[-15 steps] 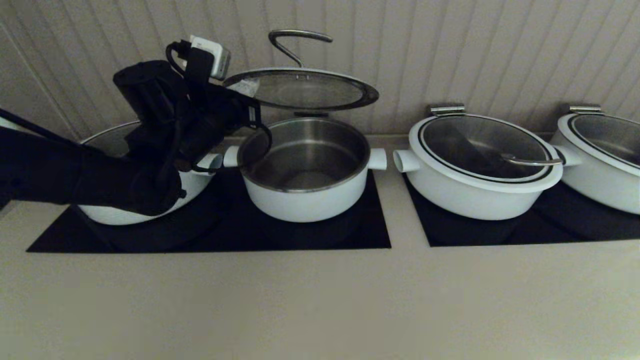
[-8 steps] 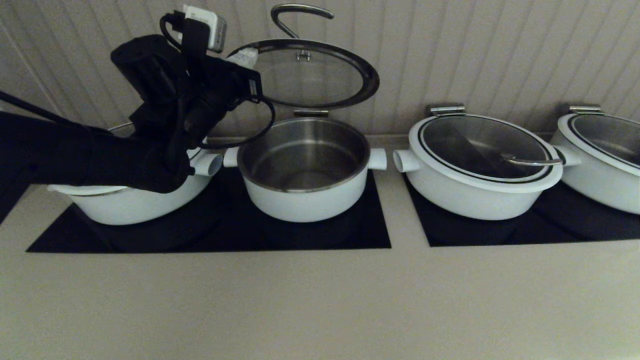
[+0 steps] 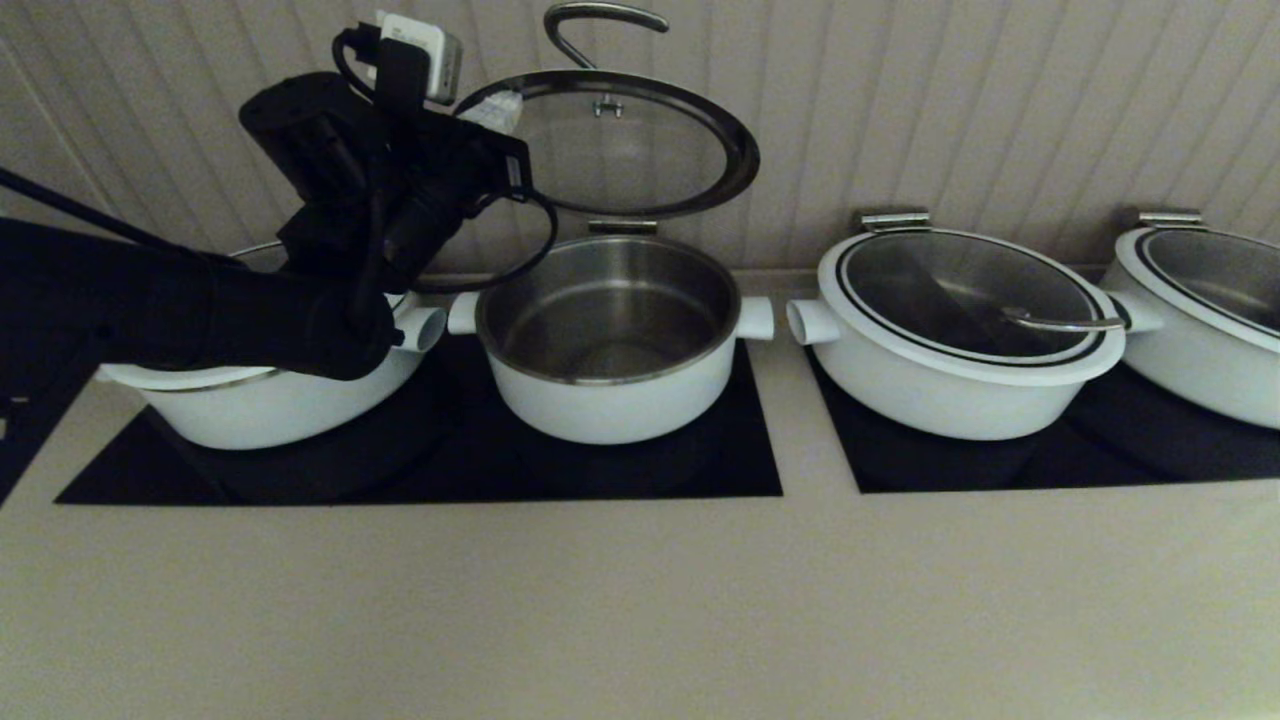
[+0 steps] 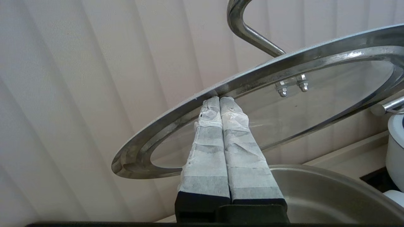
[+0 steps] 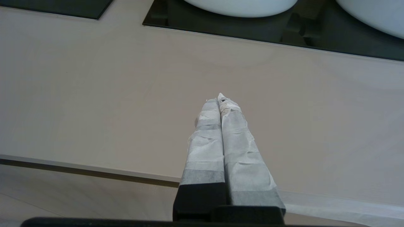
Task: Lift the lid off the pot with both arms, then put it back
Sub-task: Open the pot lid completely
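The pot (image 3: 612,345) is a deep white pot with a steel lining, standing open on the black hob. Its glass lid (image 3: 620,150) has a metal rim and a curved steel handle (image 3: 598,22). The lid is tilted up above the pot's back edge, underside towards me. My left gripper (image 3: 497,108) is shut and empty. Its tips press under the lid's left rim, as the left wrist view (image 4: 220,98) shows with the lid (image 4: 315,94) resting on them. My right gripper (image 5: 219,97) is shut and empty, low over the counter's front, out of the head view.
A wide white pot (image 3: 250,405) stands left of the task pot, partly behind my left arm. A lidded white pot (image 3: 960,335) and another (image 3: 1210,310) stand to the right. A ribbed wall (image 3: 950,100) stands close behind. Bare counter (image 3: 640,600) lies in front.
My left gripper has risen and tipped the lid from partly tilted to more steeply tilted. In the last half second the arm shifted only slightly right.
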